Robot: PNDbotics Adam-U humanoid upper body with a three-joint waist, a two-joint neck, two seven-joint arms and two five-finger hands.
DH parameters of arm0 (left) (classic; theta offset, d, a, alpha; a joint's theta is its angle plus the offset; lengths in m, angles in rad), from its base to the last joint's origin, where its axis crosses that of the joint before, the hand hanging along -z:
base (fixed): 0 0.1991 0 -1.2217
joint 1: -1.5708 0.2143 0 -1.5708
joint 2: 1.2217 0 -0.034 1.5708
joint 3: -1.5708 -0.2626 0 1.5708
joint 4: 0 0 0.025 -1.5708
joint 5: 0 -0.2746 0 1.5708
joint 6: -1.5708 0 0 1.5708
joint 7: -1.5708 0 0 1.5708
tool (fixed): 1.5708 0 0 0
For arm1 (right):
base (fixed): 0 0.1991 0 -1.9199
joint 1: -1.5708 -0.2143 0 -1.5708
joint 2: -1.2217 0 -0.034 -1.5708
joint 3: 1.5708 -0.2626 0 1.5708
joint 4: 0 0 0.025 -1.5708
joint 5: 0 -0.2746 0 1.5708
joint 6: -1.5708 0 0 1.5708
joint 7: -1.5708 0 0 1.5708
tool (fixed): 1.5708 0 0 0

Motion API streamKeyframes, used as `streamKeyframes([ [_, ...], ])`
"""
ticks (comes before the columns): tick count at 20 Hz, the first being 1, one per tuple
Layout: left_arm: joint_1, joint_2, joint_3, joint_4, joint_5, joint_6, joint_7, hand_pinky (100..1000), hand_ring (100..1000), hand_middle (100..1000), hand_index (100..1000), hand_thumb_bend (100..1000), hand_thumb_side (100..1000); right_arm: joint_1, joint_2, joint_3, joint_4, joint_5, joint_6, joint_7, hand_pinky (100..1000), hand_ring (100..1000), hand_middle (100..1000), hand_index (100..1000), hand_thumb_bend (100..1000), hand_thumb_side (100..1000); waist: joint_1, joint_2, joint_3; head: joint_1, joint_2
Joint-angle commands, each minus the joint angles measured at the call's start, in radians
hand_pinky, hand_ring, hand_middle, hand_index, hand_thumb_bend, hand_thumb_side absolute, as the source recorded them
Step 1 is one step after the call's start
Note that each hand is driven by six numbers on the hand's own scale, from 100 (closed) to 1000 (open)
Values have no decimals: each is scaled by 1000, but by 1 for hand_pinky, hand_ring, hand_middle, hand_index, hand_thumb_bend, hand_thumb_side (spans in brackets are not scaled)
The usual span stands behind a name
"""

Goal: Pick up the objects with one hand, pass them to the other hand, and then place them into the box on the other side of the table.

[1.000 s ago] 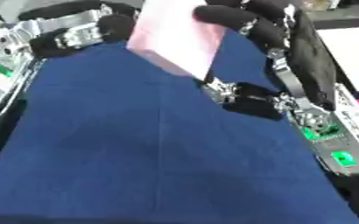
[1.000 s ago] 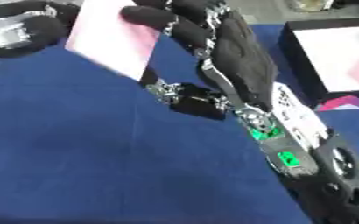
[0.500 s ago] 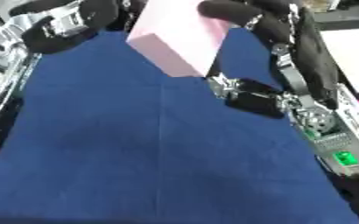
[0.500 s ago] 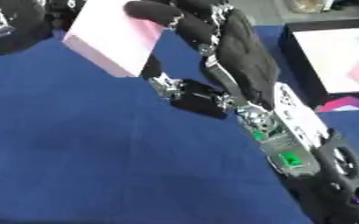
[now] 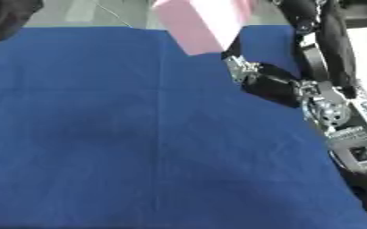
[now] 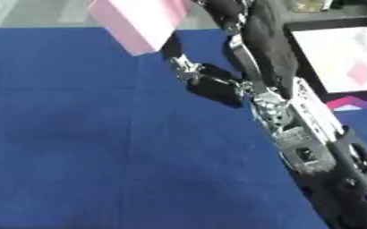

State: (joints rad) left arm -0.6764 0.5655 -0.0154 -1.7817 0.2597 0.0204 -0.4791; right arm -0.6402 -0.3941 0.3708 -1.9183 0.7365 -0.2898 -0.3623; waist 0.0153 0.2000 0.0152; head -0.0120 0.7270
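Only the right eye shows the whole box (image 6: 339,67); my right hand (image 6: 253,31) fingers (image 6: 222,9) pinch the pink block (image 6: 139,20) above the desk (image 6: 100,134).

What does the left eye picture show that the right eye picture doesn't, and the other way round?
Only the left eye view shows a black shape, probably the left hand, at the upper left corner. Only the right eye view shows the whole black-rimmed box with its white inside and pink diamond, on the right. Both show the pink block held up at the top by the right hand, the right arm and the blue cloth.
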Motion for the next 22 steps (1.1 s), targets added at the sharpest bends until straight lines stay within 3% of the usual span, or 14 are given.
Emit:
streamKeyframes([
  [1, 15, 42, 58, -30, 16, 0, 56, 795, 697, 653, 822, 486, 1000, 4, -41, -58, 0, -25, 48, -24, 654, 636, 582, 848, 100, 100, -1, -27, 3, -23, -16],
  [11, 148, 36, 144, -102, 10, -4, 155, 792, 691, 642, 816, 465, 1000, 73, -147, -273, 117, -100, 247, -142, 671, 647, 578, 878, 100, 100, -5, -27, 11, -127, -42],
  [16, 211, -3, 188, -149, 11, -17, 226, 786, 687, 633, 808, 395, 935, 81, -202, -361, 294, -130, 317, -169, 687, 663, 585, 894, 100, 100, -6, -25, 20, -178, -52],
  [22, 269, -49, 221, -208, 13, -26, 306, 785, 686, 630, 806, 372, 917, 41, -250, -409, 567, -138, 329, -129, 713, 694, 598, 913, 100, 100, -3, -23, 34, -202, -67],
])
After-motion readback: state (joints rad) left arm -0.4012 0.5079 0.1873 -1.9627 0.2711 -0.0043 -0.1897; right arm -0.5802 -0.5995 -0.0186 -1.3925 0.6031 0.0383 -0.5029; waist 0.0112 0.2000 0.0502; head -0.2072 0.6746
